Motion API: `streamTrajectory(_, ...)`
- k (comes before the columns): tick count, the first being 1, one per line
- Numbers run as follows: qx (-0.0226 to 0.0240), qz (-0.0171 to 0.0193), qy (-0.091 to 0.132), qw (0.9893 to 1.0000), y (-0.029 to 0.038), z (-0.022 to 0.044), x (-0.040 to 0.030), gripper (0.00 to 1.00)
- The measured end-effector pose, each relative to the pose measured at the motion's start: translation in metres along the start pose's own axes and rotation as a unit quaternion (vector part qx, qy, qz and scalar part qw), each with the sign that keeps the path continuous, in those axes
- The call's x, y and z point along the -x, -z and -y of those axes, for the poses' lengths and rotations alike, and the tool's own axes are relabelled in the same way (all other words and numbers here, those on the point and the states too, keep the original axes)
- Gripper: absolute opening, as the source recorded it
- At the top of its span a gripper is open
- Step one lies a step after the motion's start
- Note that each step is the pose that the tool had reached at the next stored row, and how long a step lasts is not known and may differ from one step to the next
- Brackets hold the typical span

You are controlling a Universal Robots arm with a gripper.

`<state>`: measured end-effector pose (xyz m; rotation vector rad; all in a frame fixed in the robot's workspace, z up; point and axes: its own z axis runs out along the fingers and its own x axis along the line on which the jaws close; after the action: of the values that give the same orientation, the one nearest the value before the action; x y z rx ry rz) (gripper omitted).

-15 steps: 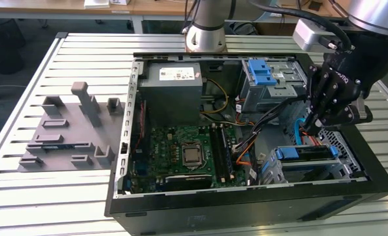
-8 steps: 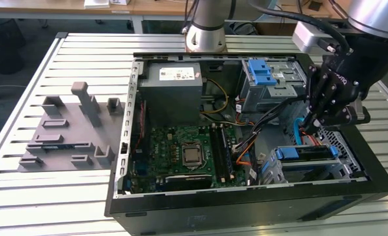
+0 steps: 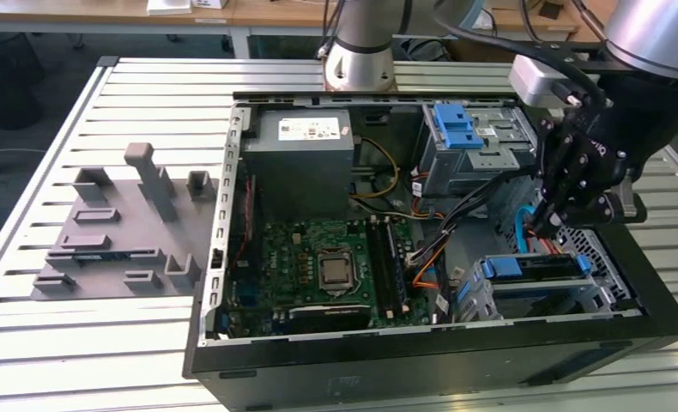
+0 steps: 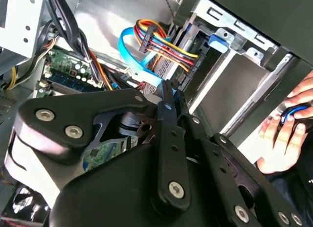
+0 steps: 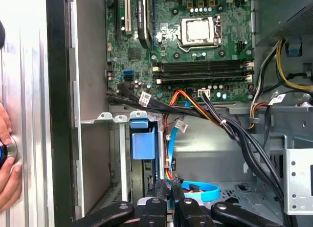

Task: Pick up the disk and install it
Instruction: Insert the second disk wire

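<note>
My gripper point(image 3: 541, 225) hangs inside the open computer case, at the exterior view's right, just above the lower drive cage point(image 3: 591, 296). Its two black fingers point(image 5: 157, 190) stand nearly together, closed on something thin, probably a blue flat cable point(image 5: 200, 192). In the cage stands a blue-railed slab point(image 3: 530, 268) that looks like the disk on edge, and its blue end point(image 5: 143, 143) lies just past my fingertips. Its silver face and label are hidden. In the second wrist view my gripper point(image 4: 166, 92) points at the bundle of coloured cables point(image 4: 164, 43).
The case holds the motherboard point(image 3: 328, 266), a grey power-supply box point(image 3: 305, 159) and an upper cage with a blue latch point(image 3: 459, 129). Black cable bundles point(image 5: 234, 131) cross near my fingers. A grey fixture plate point(image 3: 116, 227) lies outside the case. A person's hand point(image 4: 286, 134) rests beside the case.
</note>
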<state>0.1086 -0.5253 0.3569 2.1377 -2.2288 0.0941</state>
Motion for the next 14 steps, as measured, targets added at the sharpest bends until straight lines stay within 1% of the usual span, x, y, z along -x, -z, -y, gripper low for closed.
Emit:
streamTrajectory(3, -0.0065, 0.0010, 0.000, 1.0000, -0.0014, -0.0027, -0.0016, 0.16)
streamTrajectory(5, -0.0090, 0.0013, 0.000, 1.0000, -0.0033, -0.0037, -0.0024, 0.16)
streamTrajectory(8, -0.0091, 0.0012, 0.000, 1.0000, -0.0073, -0.0037, -0.0037, 0.16)
streamTrajectory(13, -0.0092, 0.0012, 0.000, 1.0000, -0.0079, -0.0040, -0.0038, 0.16)
streamTrajectory(14, -0.0096, 0.0013, 0.000, 1.0000, -0.0080, -0.0051, -0.0040, 0.16)
